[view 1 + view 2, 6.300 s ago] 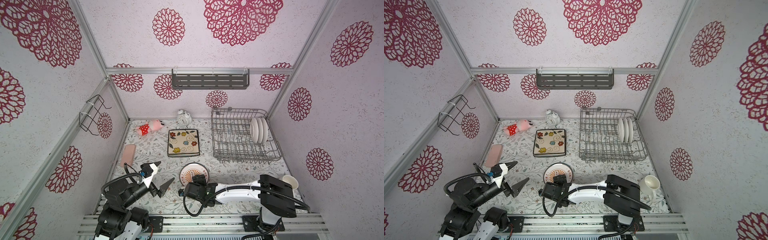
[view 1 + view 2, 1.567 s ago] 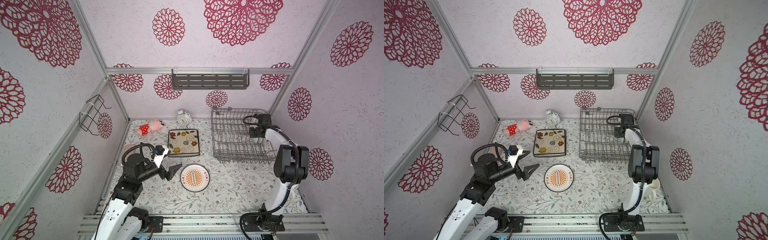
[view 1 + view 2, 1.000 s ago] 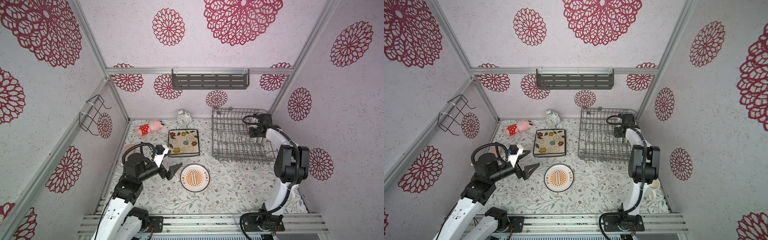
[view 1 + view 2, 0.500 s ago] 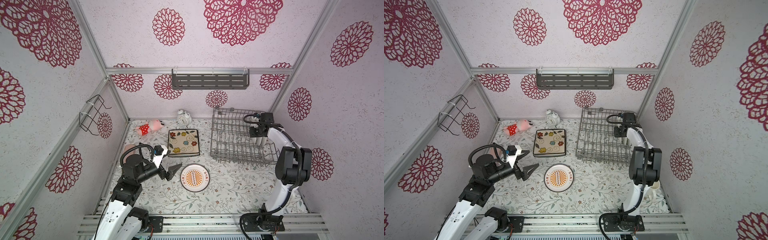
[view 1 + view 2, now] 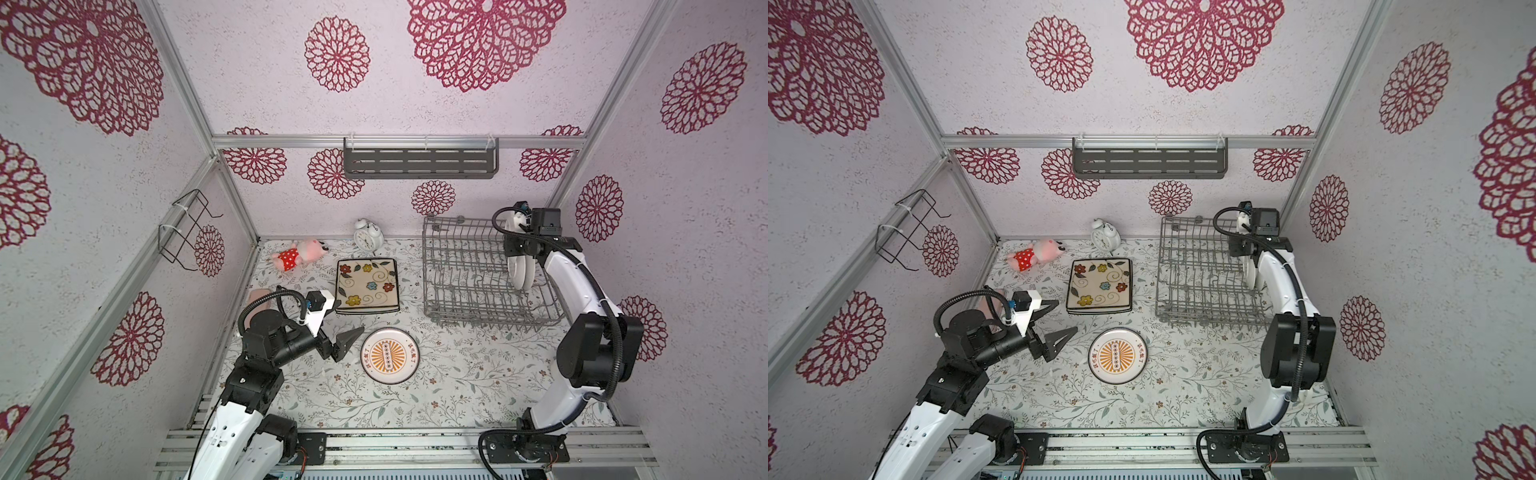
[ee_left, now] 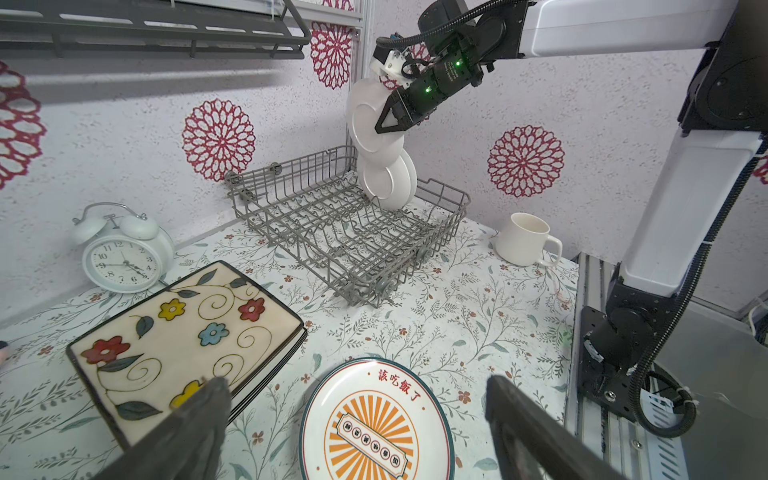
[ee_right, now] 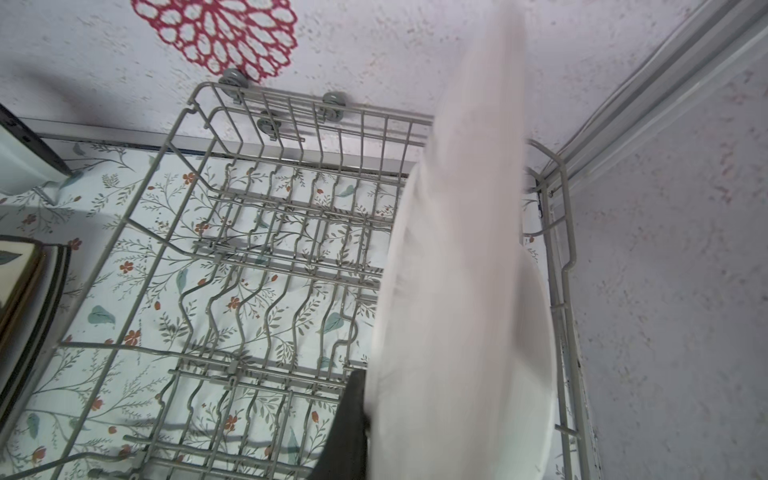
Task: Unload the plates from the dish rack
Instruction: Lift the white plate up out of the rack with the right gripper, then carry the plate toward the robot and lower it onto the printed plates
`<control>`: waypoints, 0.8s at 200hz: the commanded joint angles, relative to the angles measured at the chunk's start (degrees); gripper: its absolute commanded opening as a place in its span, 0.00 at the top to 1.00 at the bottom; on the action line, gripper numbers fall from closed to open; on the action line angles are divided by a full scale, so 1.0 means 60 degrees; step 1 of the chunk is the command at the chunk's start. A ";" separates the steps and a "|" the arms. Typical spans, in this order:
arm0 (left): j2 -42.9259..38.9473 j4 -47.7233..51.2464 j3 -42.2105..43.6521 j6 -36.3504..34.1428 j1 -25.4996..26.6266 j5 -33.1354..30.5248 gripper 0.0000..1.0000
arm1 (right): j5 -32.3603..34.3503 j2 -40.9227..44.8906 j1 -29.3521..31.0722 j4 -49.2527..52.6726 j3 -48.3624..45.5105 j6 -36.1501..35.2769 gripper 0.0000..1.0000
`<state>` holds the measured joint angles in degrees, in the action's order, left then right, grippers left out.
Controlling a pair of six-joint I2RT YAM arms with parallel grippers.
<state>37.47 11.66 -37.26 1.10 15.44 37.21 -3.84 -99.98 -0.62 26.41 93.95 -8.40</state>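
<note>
Down low, the left arm (image 5: 249,415) crouches with its elbow folded, left gripper (image 5: 1065,318) levelled forward, jaws spread wide. Over there the right arm (image 5: 569,274) reaches far back, wrist tipped downward, right gripper (image 6: 388,122) pinched tight.

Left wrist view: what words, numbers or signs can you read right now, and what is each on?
"該吃飯了": red characters on the round plate, above its orange sunburst.
"1" to "12": hour numerals on the alarm clock face.
Row of characters on the round plate's centre badge: too small to read.
White print on the body of the right gripper: too small to read.
</note>
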 commanded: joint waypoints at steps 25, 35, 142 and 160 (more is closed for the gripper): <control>0.0026 -0.0271 -0.0003 -0.0111 0.0075 0.0242 0.03 | -0.0007 0.1337 0.1381 0.0023 0.0229 -0.0784 0.90; -0.0012 -0.0288 0.0006 -0.0103 0.0071 0.0229 0.03 | -0.0003 0.1565 0.1711 0.0001 0.0079 -0.0990 0.91; -0.0876 0.0065 0.0287 -0.0434 0.0060 -0.0637 0.03 | 0.1496 0.5437 0.6244 -0.2885 -0.5227 -0.4453 0.90; -0.0931 -0.0155 0.0517 -0.0354 0.0056 -0.0679 0.03 | 0.2500 0.5624 0.7302 -0.2806 -0.5536 -0.4835 0.91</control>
<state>32.23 11.44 -36.40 -0.01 15.51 34.79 1.58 -69.84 36.45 14.63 61.34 -31.75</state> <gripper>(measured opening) 0.974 0.125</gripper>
